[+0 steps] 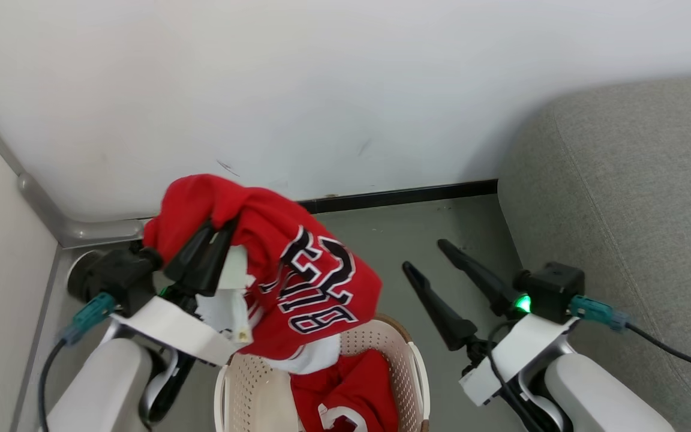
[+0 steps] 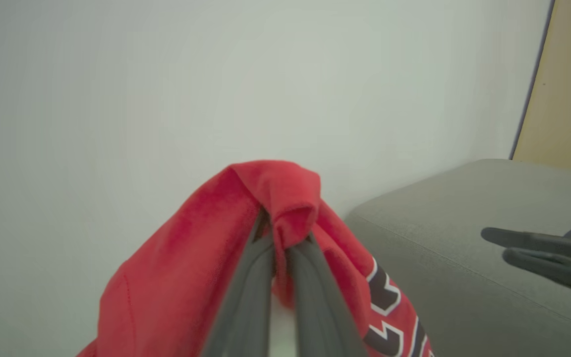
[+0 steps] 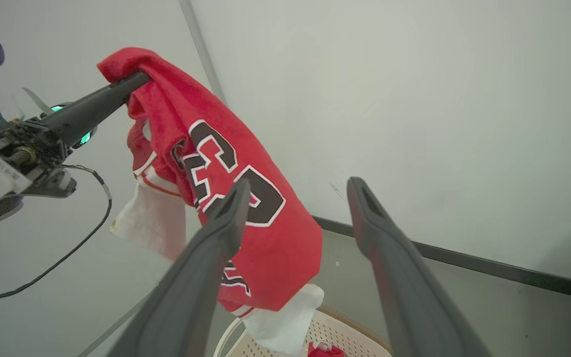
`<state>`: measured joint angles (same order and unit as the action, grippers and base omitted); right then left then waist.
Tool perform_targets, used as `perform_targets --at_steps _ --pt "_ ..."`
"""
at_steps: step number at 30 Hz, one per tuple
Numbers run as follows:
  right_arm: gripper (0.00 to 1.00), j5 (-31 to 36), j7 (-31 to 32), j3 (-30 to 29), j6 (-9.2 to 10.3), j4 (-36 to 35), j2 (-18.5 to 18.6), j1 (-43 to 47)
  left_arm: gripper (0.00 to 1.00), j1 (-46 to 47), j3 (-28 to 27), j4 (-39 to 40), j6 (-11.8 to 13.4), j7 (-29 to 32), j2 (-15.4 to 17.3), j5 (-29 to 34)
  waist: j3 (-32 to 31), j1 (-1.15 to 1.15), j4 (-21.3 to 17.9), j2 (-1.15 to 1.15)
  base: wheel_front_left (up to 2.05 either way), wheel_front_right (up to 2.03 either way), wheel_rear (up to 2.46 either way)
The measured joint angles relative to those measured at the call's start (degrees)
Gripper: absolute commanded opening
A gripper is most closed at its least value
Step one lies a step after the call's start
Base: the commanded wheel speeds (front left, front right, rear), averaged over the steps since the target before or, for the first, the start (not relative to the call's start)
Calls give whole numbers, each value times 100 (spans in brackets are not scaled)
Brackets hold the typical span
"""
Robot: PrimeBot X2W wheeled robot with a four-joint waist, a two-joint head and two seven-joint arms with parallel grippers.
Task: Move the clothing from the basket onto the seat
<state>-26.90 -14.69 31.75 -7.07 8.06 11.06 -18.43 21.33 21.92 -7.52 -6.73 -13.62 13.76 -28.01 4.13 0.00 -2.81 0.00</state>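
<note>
Two grippers: the left gripper (image 1: 219, 231) is up high on the robot's left, the right gripper (image 1: 424, 255) sits lower on its right, and the pair are well apart.
Left gripper's hold: both dark fingers are pinched tight on a bunched fold of the lifted garment (image 1: 321, 282), and the cloth folds over their tips like a hood.
Right gripper's hold: fingers spread wide with nothing between them, pointing toward the wall (image 1: 321, 90) above bare floor (image 1: 381, 228), between the basket (image 1: 249, 384) and the seat (image 1: 621, 180).
Lifted garment: red, with black, white-outlined lettering across it and white trim along its lower edge. It hangs from the left gripper and drapes down to the mouth of the basket, though from here I cannot tell whether the lowest white part touches the rim.
Second garment (image 1: 351, 384): red with a bit of white trim, lying crumpled inside the basket, below the hanging one.
Basket: cream perforated plastic with a brown rim, standing on the floor low in front of the robot, between its two arms.
Seat: grey upholstery with a rounded edge and a stitched seam, on the robot's right, just beside the right arm and well apart from the lifted garment.
Wall: pale and plain, with a black skirting strip (image 1: 399, 196) along its foot.
</note>
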Motion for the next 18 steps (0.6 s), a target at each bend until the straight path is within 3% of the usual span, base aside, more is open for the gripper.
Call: perform_targets --at_steps 18 --pt "100 -192 0 859 0 -16 116 -582 0 592 1006 310 -49 302 -345 143 1 0 -63 0 0 0 0"
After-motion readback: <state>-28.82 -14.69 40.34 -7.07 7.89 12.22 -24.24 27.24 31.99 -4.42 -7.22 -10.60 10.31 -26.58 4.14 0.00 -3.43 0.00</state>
